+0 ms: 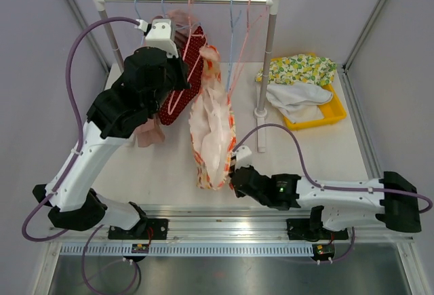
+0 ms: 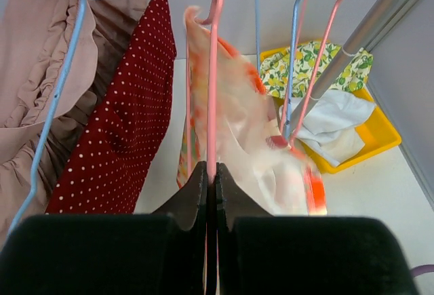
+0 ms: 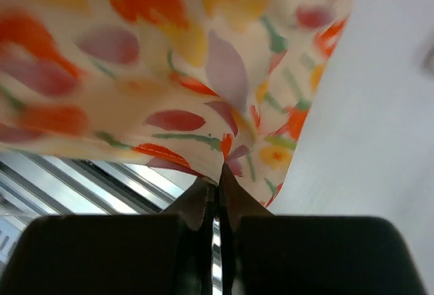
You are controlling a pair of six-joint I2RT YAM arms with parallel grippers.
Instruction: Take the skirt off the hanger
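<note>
The skirt (image 1: 211, 132) is cream, scattered with a loose print of orange, red, yellow and mauve petals on thin green stems, and the wire hanger (image 2: 211, 91) is plain pink. Near them are a deep red garment (image 2: 122, 152) with small white polka dots, a plain dusty-pink ruffled garment (image 2: 34, 71) and a pale blue hanger (image 2: 66, 57). The tray (image 1: 336, 108) is bright yellow, the cloth (image 1: 298, 69) white with yellow lemons and green leaves, the towel (image 1: 295, 98) plain white, the counter (image 1: 298, 152) white, and the left gripper (image 2: 211, 173) and right gripper (image 3: 218, 176) black.
</note>
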